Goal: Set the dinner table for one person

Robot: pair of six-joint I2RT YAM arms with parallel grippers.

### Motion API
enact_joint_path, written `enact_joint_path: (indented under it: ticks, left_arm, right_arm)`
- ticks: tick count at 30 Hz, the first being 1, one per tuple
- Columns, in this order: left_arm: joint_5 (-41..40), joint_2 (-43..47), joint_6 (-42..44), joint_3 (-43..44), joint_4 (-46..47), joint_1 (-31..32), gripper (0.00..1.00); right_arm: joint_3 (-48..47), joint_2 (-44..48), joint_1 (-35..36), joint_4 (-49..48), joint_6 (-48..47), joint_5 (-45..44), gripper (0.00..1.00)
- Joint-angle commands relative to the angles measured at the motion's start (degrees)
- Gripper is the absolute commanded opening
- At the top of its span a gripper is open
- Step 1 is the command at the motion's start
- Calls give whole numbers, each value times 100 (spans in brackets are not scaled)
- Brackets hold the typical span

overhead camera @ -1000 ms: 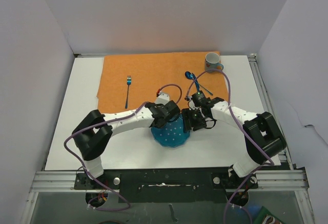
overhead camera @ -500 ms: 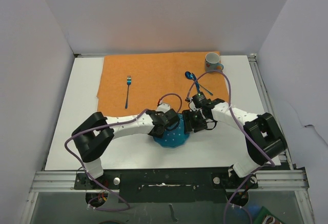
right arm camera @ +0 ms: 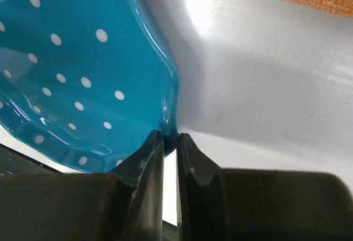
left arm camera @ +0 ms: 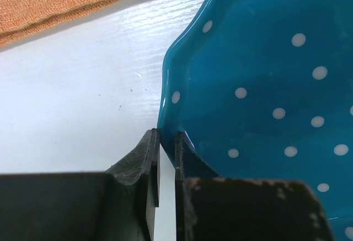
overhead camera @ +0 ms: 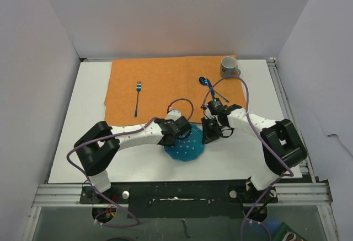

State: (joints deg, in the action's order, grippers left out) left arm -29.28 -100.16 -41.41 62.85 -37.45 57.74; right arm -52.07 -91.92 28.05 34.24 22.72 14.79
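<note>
Both arms reach forward with elbows out and forearms angled inward, so the wrists sit low and face each other.

Left gripper (overhead camera: 181,133): fingers (left arm camera: 138,164) drawn almost together over the rim of the plate (left arm camera: 265,86). They appear to be in contact, but the view is too close to confirm.

Right gripper (overhead camera: 207,134): fingers (right arm camera: 146,164) pinched on the opposite rim.

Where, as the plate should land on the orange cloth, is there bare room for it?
Bare orange cloth lies between the fork and the spoon. The cloth's right end is crowded by spoon and mug; nearer the arms, the left hand and right hand pinch the plate.
</note>
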Motion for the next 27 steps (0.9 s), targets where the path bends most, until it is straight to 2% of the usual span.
enact_joint_path:
  ticks: [1, 10, 16, 27]
  left_arm:
    - [561, 86, 90, 21, 77, 145, 0]
    - [552, 113, 319, 1123, -542, 334, 0]
    - [917, 384, 389, 1201, -381, 493, 0]
    - [741, 230, 392, 1293, -479, 493, 0]
  right_arm:
    - [-141, -158, 126, -315, -303, 50, 0]
    - [-1119, 418, 190, 431, -530, 250, 0]
    - [-1361, 595, 196, 616, -657, 426, 0]
    - [-1705, 356, 194, 685, -720, 359, 0]
